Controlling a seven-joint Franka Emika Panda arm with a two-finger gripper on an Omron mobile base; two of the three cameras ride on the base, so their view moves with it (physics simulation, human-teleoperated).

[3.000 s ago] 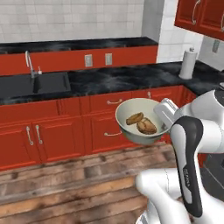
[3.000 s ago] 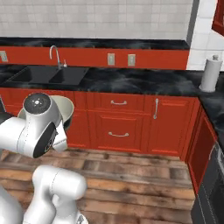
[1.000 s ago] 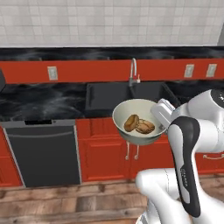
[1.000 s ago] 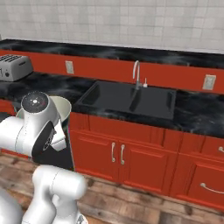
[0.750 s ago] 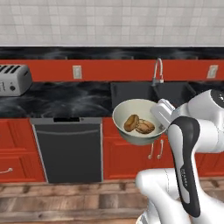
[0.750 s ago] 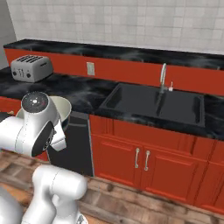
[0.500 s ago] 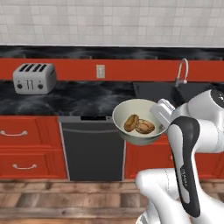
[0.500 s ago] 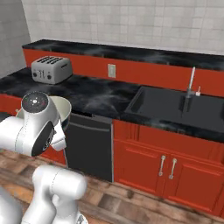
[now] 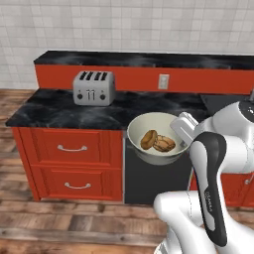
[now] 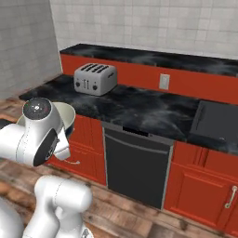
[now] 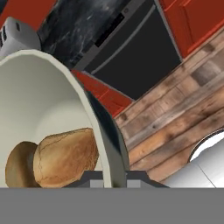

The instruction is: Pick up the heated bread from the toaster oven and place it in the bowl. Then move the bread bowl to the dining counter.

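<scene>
My gripper (image 9: 181, 130) is shut on the right rim of the cream-white bowl (image 9: 136, 130) and holds it in the air in front of the red cabinets. In the bowl lie the golden-orange ring-like heated bread (image 9: 148, 139) and, beside it on the gripper's side, a paler lumpy bread piece (image 9: 164, 144). In the hand view the gripper (image 11: 114, 177) pinches the bowl's rim (image 11: 94, 113), with the lumpy bread piece (image 11: 65, 155) close by and the heated bread (image 11: 16, 164) behind it. The bowl's rim (image 10: 68, 113) peeks out behind my arm. The toaster oven and the dining counter are out of view.
A silver four-slot toaster (image 9: 94, 87) (image 10: 95, 78) stands on the black counter top. A black dishwasher front (image 10: 137, 166) sits below the counter, with red drawers (image 9: 72, 161) to its left. A sink (image 10: 217, 122) lies at the right. Wooden floor (image 9: 74, 223) runs in front.
The whole scene has slid to the right in both base views, so the base is moving; toaster and counter end came into view. The bowl stays in the gripper with both breads.
</scene>
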